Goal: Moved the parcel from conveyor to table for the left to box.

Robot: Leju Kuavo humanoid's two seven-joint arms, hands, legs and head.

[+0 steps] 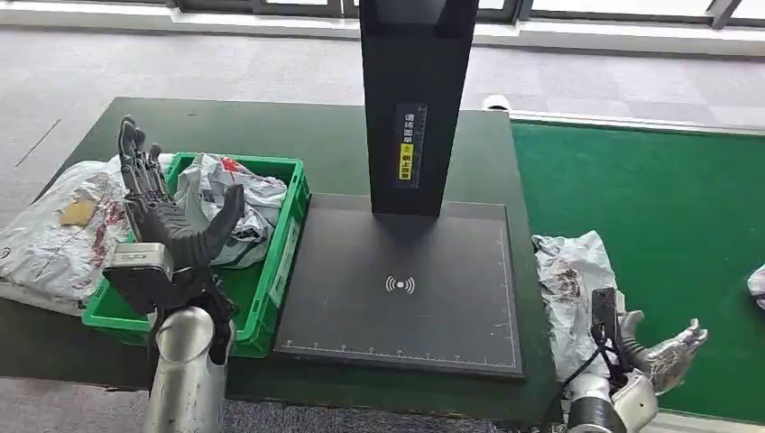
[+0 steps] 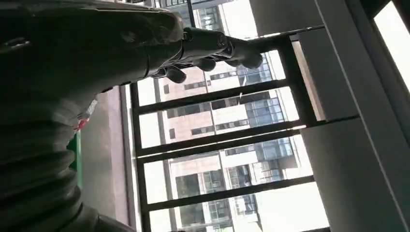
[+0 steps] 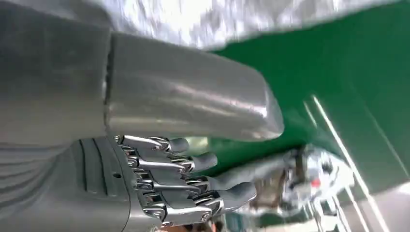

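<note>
Left hand point(image 1: 167, 212) raised over the green crate point(image 1: 280, 262) of bagged parcels, fingers spread and holding nothing, right hand point(image 1: 663, 354) low over the green conveyor point(image 1: 668, 216), fingers loosely apart and empty, crumpled parcel point(image 1: 570, 289) lying on the belt just beside it, black scanner stand point(image 1: 406, 280) between crate and conveyor.

My left hand point(image 1: 171, 221) covers part of the green crate point(image 1: 280, 262). Parcel point(image 3: 300, 176) by my right hand point(image 3: 183, 188) is blurred. Another parcel point(image 1: 756, 287) clipped at conveyor's edge.

A crumpled white plastic parcel point(image 1: 570, 293) with red-and-black print lies on the green conveyor point(image 1: 659, 234), against its table-side edge.
</note>
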